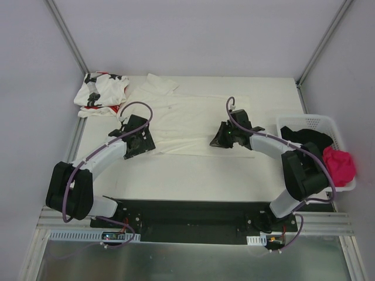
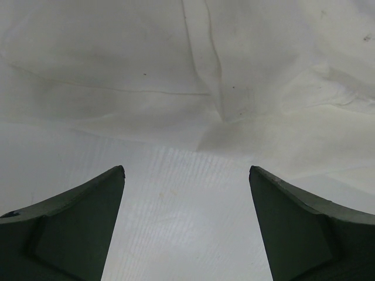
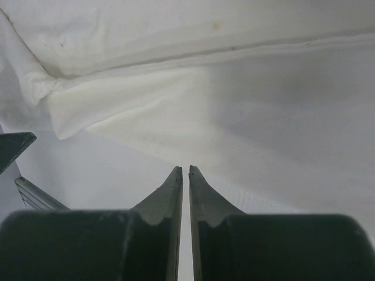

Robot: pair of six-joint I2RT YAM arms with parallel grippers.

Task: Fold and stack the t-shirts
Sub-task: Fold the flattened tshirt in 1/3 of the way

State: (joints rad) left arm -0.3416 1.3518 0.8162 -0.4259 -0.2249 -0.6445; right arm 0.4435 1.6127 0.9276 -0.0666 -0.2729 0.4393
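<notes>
Step in hand: first fold of the cream shirt [image 1: 193, 117]. It lies spread flat and mostly smooth in the middle of the table [image 1: 193, 175], not yet doubled over anywhere that I can see. One sleeve sticks out at its far-left corner.

Everything else, relative to the cream shirt:
- Star-print shirt [image 1: 99, 93]: folded pile just past the far-left corner, near that sleeve. Already folded and stacked.
- Basket [image 1: 307, 120]: off the right side, holding a black cloth [image 1: 304, 137] and a pink cloth [image 1: 340, 164]. Both are still to be folded.
- Left gripper [image 2: 186, 171]: low at the near-left hem, released, jaws wide apart. There is bare table between them and the cloth edge lies just ahead, so it holds nothing.
- Right gripper [image 3: 185, 170]: at the near-right hem, jaws clenched to a sliver. The hem runs right by the tips, and the wrist view is too tight to tell whether a thin edge is pinched. It looks empty to me.

Progress: under way. Folded shirts are already stacked at the far left.

Next move, as I judge it:
- Both grippers need the near hem.
- Left can ease forward and close on its corner.
- Right likely has to reopen and re-seat on the edge first.
- Then lift both corners together and carry the hem toward the collar, keeping them level.

Risk: a one-sided grip drags the shirt askew and bunches it.
</notes>
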